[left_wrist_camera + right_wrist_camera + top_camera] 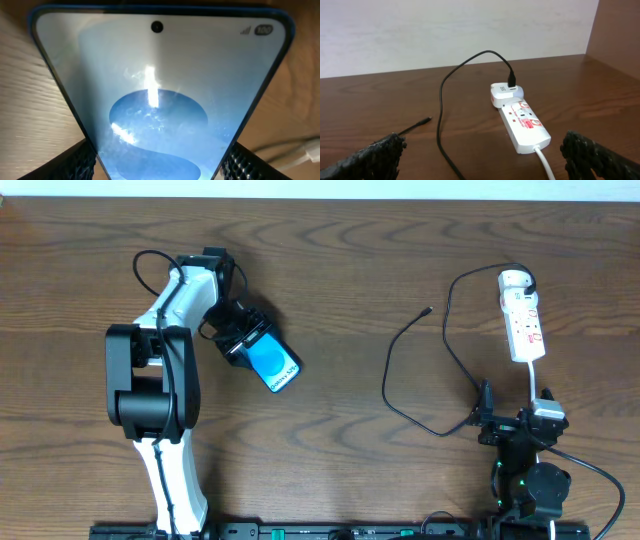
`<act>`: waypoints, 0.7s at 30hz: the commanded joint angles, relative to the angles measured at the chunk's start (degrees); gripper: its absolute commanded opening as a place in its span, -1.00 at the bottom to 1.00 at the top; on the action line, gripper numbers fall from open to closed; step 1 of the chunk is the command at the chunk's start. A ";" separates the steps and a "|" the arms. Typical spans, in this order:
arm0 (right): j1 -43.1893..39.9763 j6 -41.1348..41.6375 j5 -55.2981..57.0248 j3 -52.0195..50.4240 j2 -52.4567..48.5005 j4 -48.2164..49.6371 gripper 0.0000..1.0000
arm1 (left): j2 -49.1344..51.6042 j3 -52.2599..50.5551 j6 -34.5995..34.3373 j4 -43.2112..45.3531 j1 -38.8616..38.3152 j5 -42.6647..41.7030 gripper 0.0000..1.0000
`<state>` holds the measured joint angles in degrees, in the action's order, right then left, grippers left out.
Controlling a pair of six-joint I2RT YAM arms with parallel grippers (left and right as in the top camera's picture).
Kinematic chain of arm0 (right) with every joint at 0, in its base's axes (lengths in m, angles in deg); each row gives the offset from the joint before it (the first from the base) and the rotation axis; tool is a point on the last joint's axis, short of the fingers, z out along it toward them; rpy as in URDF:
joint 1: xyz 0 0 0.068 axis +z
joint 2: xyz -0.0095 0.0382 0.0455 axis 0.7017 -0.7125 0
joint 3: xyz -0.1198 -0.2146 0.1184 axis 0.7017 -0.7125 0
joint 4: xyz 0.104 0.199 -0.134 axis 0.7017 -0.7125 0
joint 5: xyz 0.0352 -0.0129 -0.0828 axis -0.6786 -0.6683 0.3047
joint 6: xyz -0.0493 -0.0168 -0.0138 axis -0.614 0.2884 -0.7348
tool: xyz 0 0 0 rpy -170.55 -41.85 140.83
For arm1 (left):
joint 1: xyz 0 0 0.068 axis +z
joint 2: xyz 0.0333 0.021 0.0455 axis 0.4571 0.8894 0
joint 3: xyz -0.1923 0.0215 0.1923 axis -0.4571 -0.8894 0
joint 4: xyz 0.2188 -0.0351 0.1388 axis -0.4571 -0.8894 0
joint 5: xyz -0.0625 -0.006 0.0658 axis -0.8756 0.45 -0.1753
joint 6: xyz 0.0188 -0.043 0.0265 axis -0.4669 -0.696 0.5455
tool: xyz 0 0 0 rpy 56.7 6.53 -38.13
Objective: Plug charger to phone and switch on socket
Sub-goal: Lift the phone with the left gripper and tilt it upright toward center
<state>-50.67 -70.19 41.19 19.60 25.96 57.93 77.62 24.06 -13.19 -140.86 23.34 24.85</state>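
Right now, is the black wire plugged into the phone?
No, it is out. The charger's plug tip lies bare on the table, far from the phone.

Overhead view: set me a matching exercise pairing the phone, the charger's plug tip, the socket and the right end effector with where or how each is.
Things:
1. phone
2. charger plug tip
3. socket
4. right end effector

Places or states:
A. open, holding nothing
B. between the fingers of the left end effector
C. lying loose on the table, plugged into nothing
D. on the table's right side, black cable running from its far end

Pairs: 1-B, 2-C, 3-D, 4-A
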 commanded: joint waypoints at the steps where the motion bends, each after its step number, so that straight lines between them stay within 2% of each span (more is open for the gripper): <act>1: -0.33 0.72 -0.11 -0.11 0.31 -0.15 0.99 | 0.55 -0.31 4.35 -1.16 -0.09 -7.26 0.25; 13: -0.33 0.72 -0.13 -0.11 0.31 -0.15 0.99 | 0.22 -0.28 10.38 -3.32 -0.09 -18.36 0.24; 21: -0.33 0.74 -0.13 -0.11 0.31 -0.15 0.99 | 0.22 -0.28 15.96 -9.51 -0.09 -25.09 0.23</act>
<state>-50.67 -70.19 41.19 19.60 25.96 57.95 77.62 24.06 -0.36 -148.05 23.32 4.67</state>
